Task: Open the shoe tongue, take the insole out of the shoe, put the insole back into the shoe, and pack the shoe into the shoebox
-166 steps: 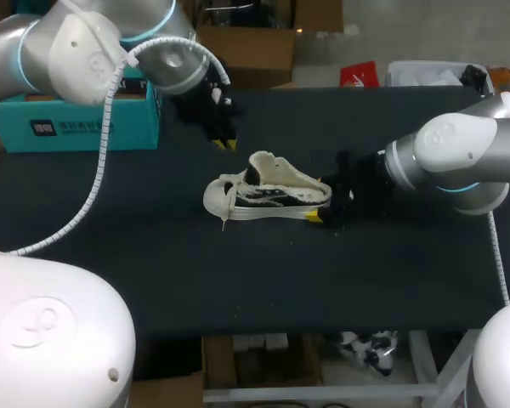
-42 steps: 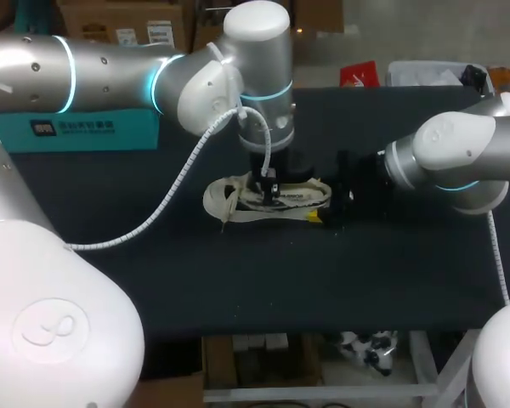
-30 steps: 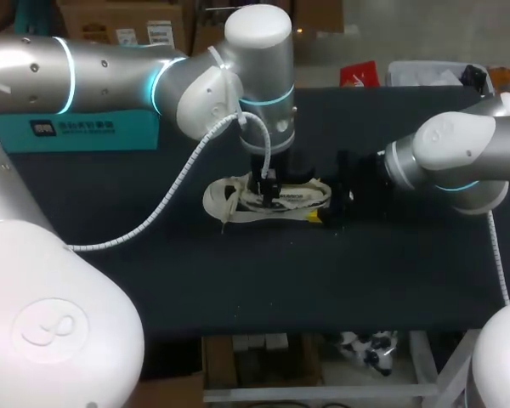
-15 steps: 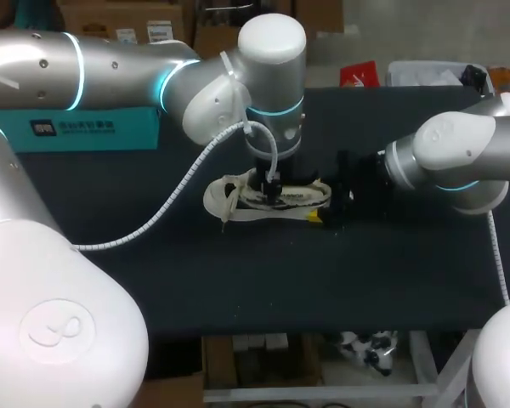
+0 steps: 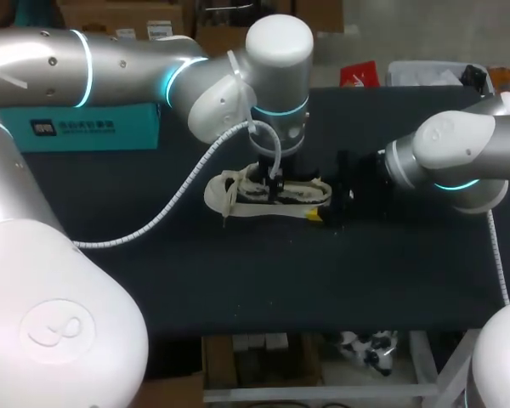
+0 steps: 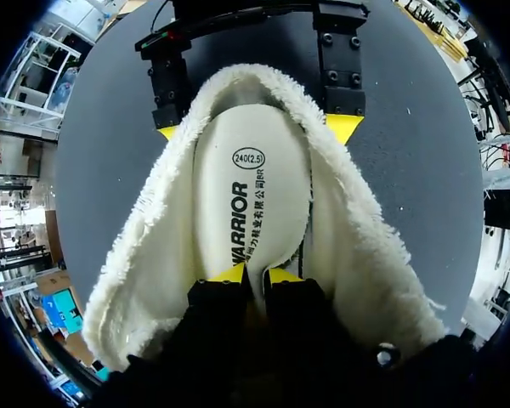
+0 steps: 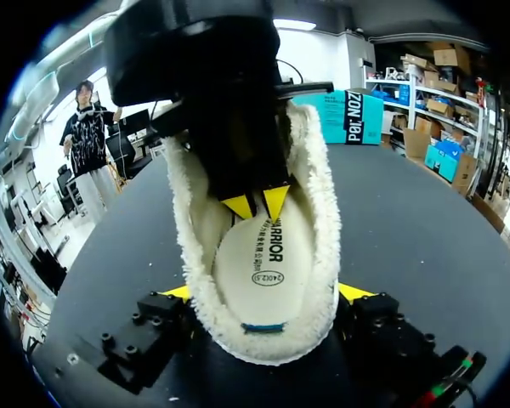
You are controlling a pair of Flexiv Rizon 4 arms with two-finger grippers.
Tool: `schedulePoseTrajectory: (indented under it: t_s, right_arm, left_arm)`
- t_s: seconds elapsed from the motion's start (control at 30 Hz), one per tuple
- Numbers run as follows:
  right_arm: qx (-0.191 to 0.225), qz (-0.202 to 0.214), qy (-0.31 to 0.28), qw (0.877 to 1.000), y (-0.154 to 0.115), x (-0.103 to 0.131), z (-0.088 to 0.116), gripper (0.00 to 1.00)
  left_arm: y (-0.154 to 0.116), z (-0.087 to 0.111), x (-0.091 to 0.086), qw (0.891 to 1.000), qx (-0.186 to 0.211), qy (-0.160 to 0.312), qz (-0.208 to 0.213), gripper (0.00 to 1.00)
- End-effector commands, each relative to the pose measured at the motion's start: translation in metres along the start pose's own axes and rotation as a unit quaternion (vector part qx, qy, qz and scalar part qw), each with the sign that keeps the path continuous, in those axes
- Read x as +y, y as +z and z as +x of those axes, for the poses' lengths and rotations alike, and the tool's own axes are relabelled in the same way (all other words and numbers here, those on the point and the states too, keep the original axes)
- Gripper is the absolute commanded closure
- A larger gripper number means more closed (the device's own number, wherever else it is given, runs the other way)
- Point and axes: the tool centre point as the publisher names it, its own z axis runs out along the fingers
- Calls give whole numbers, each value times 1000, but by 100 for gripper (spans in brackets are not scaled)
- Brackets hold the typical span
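The shoe is lined with thick, shaggy cream fleece, and we see its insole as smooth and matt. The table has a dark, matt, finely grained cover. Our left arm wears glossy silver and white shells. The shoebox looks like matt teal card.

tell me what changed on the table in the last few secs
The left gripper swung over from near the teal shoebox, dropped into the shoe and closed on the insole. The right gripper stayed clamped on the shoe's heel; the shoe and shoebox barely moved.
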Motion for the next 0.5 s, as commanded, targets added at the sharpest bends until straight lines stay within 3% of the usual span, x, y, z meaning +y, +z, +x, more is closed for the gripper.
schedulePoseTrajectory:
  t_s: [0.03,0.5]
  right_arm:
    - [2,-1,-1,1000,5,-6,1,100]
    - [2,-1,-1,1000,5,-6,1,100]
  left_arm:
    - [87,-13,4,1000,2,6,22,100]
    - [0,20,-3,989,19,61,130,100]
